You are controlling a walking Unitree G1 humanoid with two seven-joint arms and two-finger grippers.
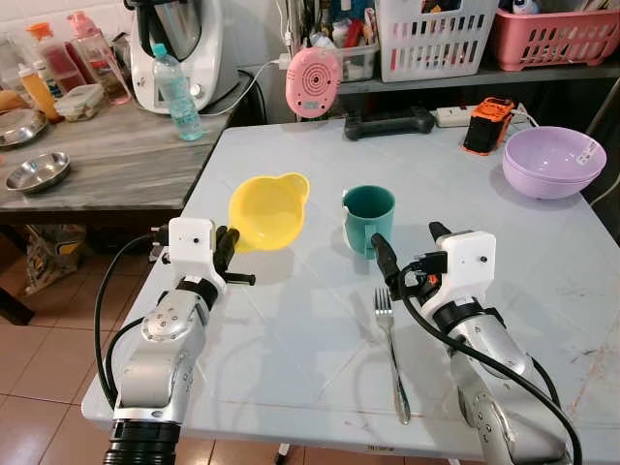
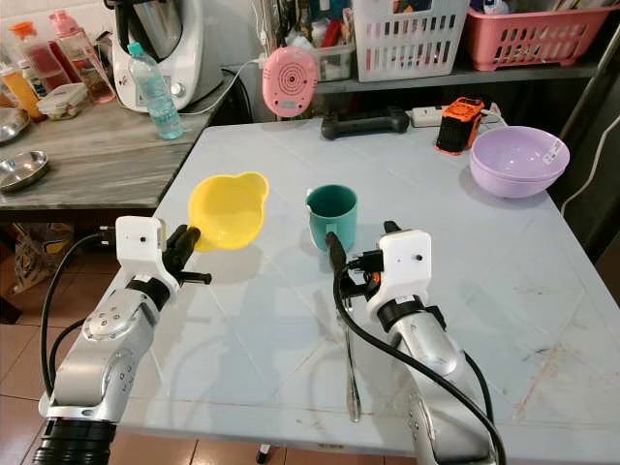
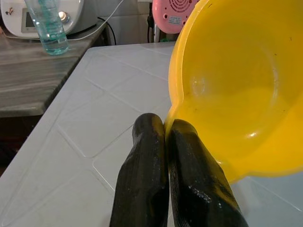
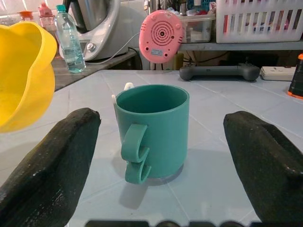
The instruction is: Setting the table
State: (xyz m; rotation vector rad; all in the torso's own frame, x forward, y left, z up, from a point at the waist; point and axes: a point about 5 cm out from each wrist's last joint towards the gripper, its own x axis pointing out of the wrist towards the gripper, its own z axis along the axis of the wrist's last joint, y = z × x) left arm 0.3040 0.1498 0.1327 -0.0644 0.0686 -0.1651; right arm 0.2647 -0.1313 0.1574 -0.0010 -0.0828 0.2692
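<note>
My left gripper (image 1: pixel 231 244) is shut on the rim of a yellow bowl (image 1: pixel 268 208) and holds it tilted, just above the white table (image 1: pixel 291 339) near its left edge. The left wrist view shows the two fingers (image 3: pixel 147 156) pressed together at the yellow bowl's (image 3: pixel 236 85) rim. A teal mug (image 1: pixel 369 218) stands upright to the bowl's right, its handle toward me. My right gripper (image 1: pixel 409 244) is open just short of the mug (image 4: pixel 154 130), one finger on either side and not touching it. A steel fork (image 1: pixel 392 354) lies on the table below the right gripper.
A stack of purple bowls (image 1: pixel 552 160) sits at the table's far right. An orange device (image 1: pixel 486 124), a black controller (image 1: pixel 390 123) and a pink speaker (image 1: pixel 313 82) line the back edge. A wooden side table (image 1: pixel 116 165) on the left carries a water bottle (image 1: pixel 177 92) and a steel dish (image 1: pixel 37 171).
</note>
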